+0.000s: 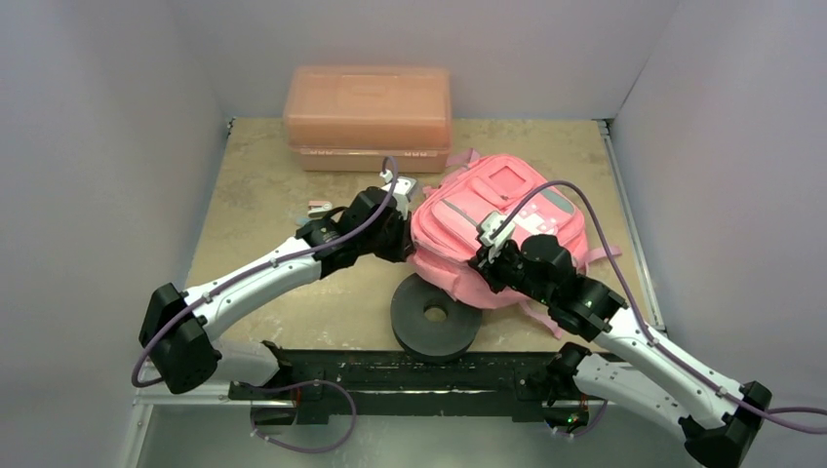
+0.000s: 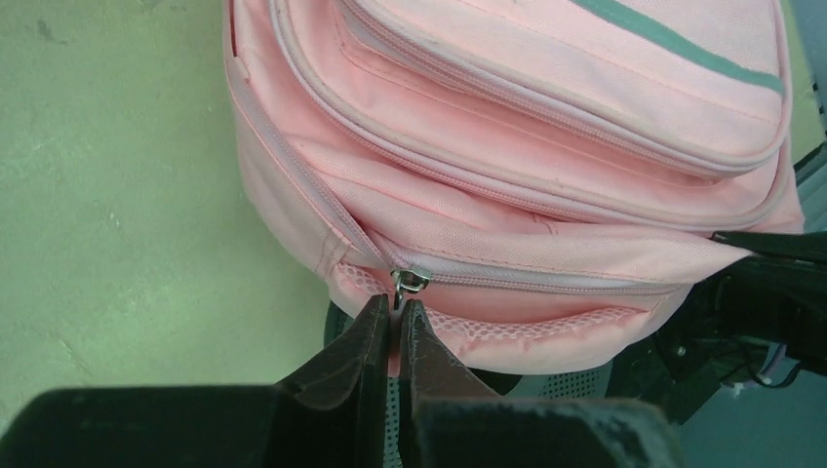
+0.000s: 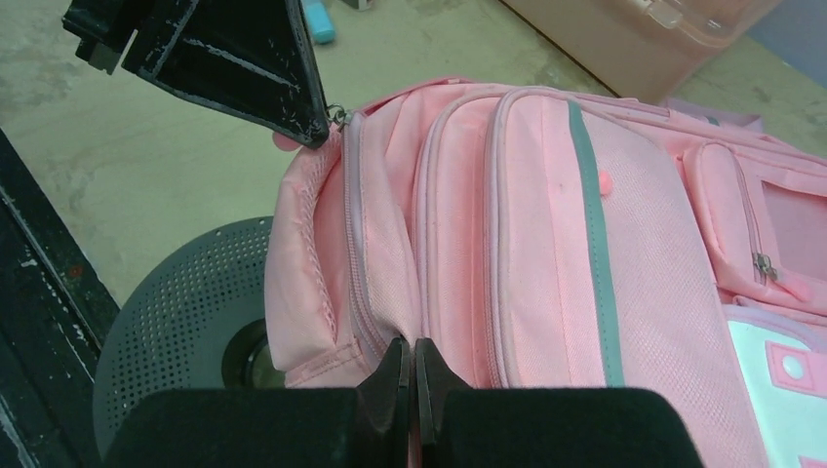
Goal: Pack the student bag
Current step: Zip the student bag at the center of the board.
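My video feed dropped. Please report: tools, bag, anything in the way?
Left tool shut on zipper pull. Right tool shut on student bag fabric. Grey disc partly under bag.

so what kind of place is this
Likely a robot test cell: plain white walls box in a tan tabletop, with a left arm and right arm bolted to a black rail.

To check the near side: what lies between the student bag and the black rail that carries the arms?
A dark round disc lies there, its far edge under the student bag; the top view shows it.
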